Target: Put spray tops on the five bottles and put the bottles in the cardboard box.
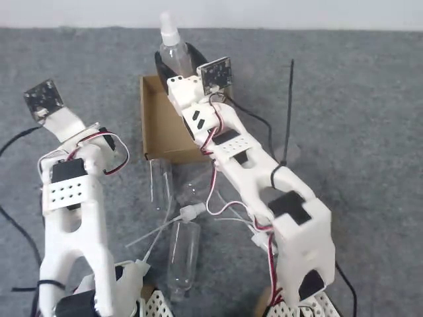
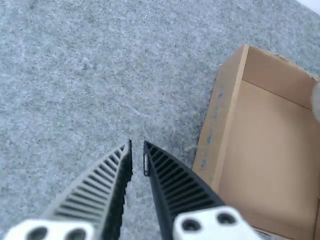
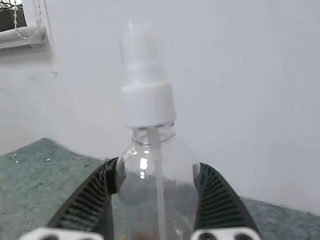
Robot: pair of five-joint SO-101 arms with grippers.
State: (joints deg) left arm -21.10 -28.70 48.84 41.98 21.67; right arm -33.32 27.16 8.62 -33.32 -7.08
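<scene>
My right gripper (image 1: 177,61) is shut on a clear bottle (image 1: 174,54) with a white spray top (image 3: 148,102) screwed on. It holds the bottle (image 3: 155,195) upright above the far end of the cardboard box (image 1: 158,125). A bare clear bottle (image 1: 183,254) lies on the carpet between the arms, and another (image 1: 160,178) lies just in front of the box. Three loose spray tops with long tubes (image 1: 188,212) (image 1: 142,266) lie near them. My left gripper (image 2: 137,145) hovers over the carpet beside the box (image 2: 265,150), its fingers almost touching and holding nothing.
Grey carpet covers the table. A black cable (image 1: 289,112) runs along the right of the right arm (image 1: 264,178). The left arm (image 1: 69,191) stands at the left, with open carpet beyond it. A white wall (image 3: 250,75) rises behind the box.
</scene>
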